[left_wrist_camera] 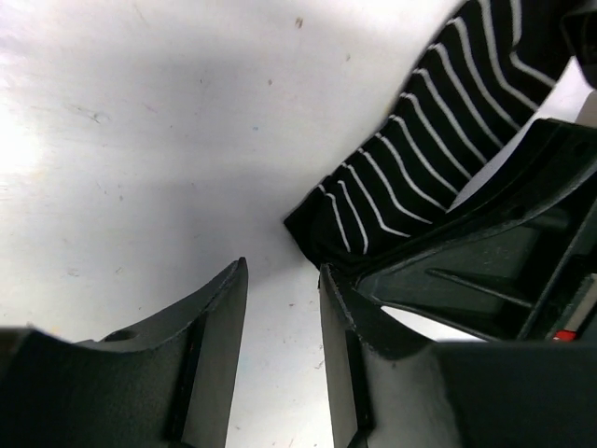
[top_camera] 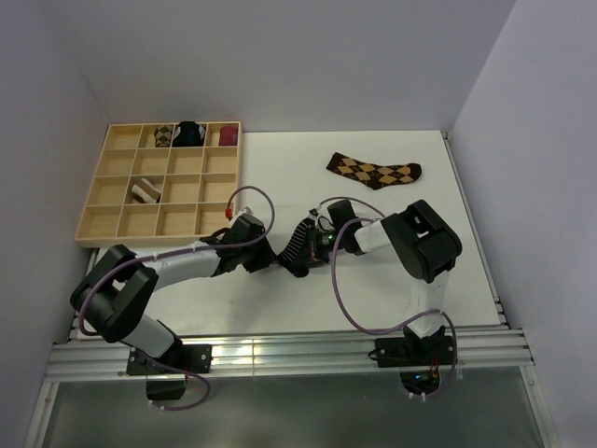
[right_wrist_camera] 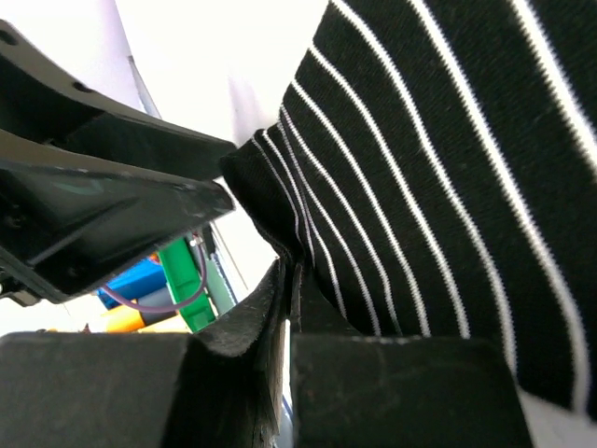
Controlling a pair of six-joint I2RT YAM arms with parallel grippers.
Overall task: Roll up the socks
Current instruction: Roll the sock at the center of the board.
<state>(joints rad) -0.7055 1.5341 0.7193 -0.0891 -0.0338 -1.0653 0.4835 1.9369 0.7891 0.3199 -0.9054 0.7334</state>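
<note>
The black striped sock [top_camera: 298,245] is being held near the middle of the tabletop [top_camera: 280,177], right where the two wrists are meeting. One edge of it is being pinched by the right arm's fingers [right_wrist_camera: 252,327]. These are being pressed together to a hairline seam, with fabric apparently caught in it.

The left arm's fingers [left_wrist_camera: 224,317] are being held parted. Only bare tabletop is showing in the gap, and nothing is being gripped by them.

In the left wrist view, the sock's nearer end is lying just beyond the tip of the right-hand finger. It is off to the right of the gap rather than inside it. Its long axis is running diagonally away, up and to the right, towards the right arm.

Both arms are being kept close to the sock, but it is being grasped from the right side only. The free end would probably have to be taken in by the left fingers, with a slight shift rightward and forward, before a roll along that axis could be started.

The argyle sock [top_camera: 373,171] is lying flat, well apart, towards the far right.
</note>
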